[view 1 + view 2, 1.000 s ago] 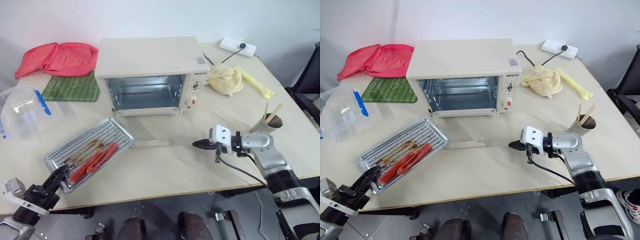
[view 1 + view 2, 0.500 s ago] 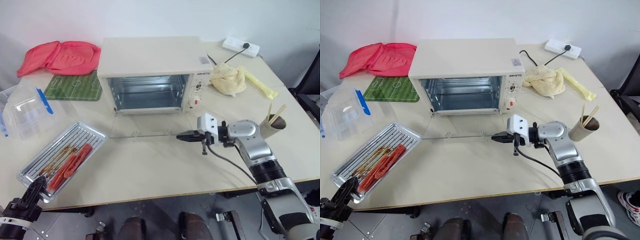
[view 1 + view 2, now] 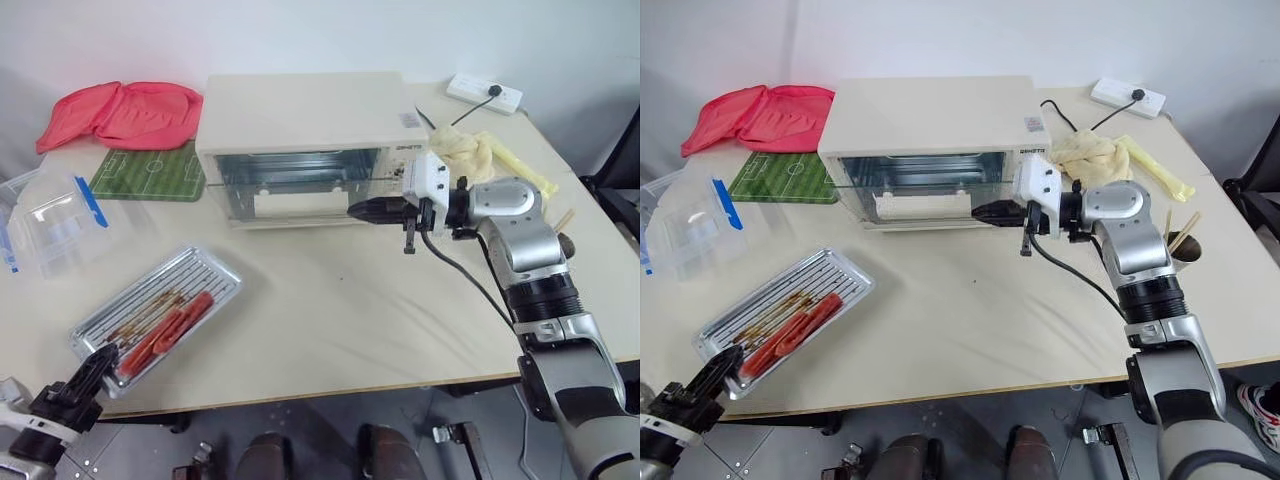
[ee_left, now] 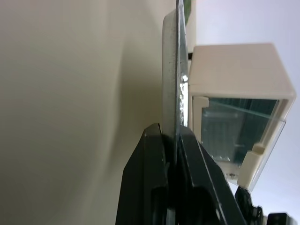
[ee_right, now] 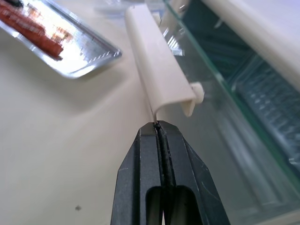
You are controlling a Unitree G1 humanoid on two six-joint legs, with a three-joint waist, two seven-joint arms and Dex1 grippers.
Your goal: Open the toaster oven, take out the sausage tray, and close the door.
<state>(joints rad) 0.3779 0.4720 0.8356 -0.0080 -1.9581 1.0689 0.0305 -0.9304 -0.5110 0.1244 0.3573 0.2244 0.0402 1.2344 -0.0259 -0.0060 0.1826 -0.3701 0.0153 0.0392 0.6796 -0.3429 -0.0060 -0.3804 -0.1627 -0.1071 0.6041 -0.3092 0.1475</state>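
Cream-white and boxy, the toaster oven (image 3: 305, 140) stands toward the back of the surface (image 3: 330, 330), and it serves as landmark for everything else. Its door (image 3: 915, 188) is raised only part way, with the bar handle (image 5: 159, 70) now hanging in front of the glass. The right claw (image 3: 362, 210) is clenched with nothing inside it; its tips are at the right end of the handle, just beside the oven's knob panel, apparently to push the door upward and not to grip it. I judge that closing is the step in hand and that a good part of the swing is left.

In front of the oven and to its left, well apart from it, the sausage tray (image 3: 160, 317) is held just above the surface with two red sausages (image 3: 165, 327) on its ridged bottom. The left claw (image 3: 93, 367) is closed on the tray's near rim. It probably holds there to carry the tray, although from the head view this contact is hard to confirm.
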